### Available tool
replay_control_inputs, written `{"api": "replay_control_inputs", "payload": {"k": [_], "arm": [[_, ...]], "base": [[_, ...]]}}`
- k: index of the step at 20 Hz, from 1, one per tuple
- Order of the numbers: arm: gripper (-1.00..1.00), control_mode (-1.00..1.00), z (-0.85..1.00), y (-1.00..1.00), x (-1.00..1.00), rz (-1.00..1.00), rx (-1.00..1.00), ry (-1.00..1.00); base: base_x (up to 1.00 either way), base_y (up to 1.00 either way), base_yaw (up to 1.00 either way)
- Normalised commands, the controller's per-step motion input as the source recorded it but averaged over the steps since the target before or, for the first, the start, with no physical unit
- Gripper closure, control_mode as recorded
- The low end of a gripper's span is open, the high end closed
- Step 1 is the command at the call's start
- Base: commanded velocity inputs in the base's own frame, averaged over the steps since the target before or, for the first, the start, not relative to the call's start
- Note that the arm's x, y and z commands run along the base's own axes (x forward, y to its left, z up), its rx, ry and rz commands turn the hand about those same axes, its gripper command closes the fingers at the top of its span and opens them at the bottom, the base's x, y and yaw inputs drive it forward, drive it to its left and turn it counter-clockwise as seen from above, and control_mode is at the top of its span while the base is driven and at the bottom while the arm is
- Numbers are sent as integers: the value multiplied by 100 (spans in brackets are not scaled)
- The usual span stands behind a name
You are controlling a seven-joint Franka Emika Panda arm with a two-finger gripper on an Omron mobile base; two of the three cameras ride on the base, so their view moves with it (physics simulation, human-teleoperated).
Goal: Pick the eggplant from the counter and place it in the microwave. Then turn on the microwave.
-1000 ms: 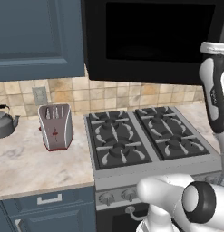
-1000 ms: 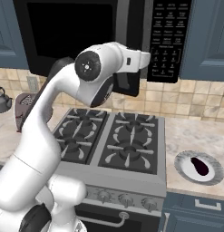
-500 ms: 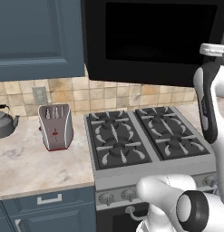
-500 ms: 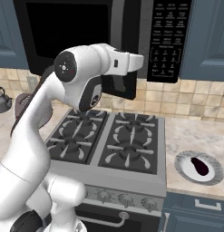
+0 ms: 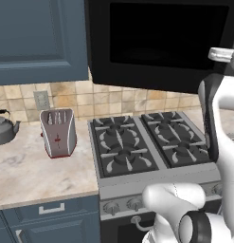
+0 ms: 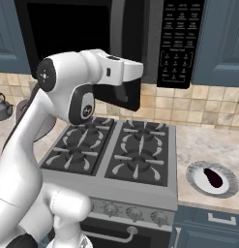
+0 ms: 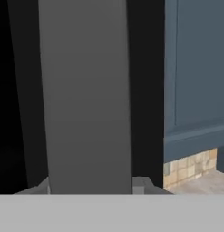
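From the left base view I see the counter (image 5: 33,173), beige marbled stone with blue cabinet fronts below. On it stand one toaster (image 5: 58,132) and, at the far left edge, one kettle (image 5: 4,128). Beside the counter is the stove (image 5: 151,144), four burners in grey. A tan tile wall runs behind, with one outlet (image 5: 41,99) above the toaster. The microwave (image 5: 156,42) hangs over the stove, its window dark. A blue upper cabinet (image 5: 38,38) sits to its left. My arm (image 5: 218,118) rises at the right edge.

From the right base view the microwave's handle (image 6: 150,38) runs vertically beside the keypad (image 6: 179,41). The arm's white hand section reaches up in front of the microwave toward the handle. The counter continues right of the stove, and there one round grey-rimmed plate (image 6: 211,179) holds one eggplant (image 6: 213,178), dark and small, lying on the plate's middle. That is well apart from the hand. The kettle shows at the left edge here too.

In the hand view a wide grey vertical bar, the handle, stands directly ahead and very close, black microwave surface on both sides of it. To the right are blue cabinet panels, a strip of tile and some counter below. I see the fingers (image 7: 138,186) only as small bits at the bottom, either side of the bar; I cannot tell whether they are pressing on it or merely straddling it.
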Motion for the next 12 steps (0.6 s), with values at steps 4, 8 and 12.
{"api": "replay_control_inputs", "payload": {"k": [4, 8, 12], "arm": [[100, -100, 18, 0, -43, -9, 0, 0], [100, -100, 18, 0, -43, -9, 0, 0], [100, -100, 17, 0, -44, -9, 0, 0]], "base": [[0, 0, 0], [0, 0, 0], [0, 0, 0]]}}
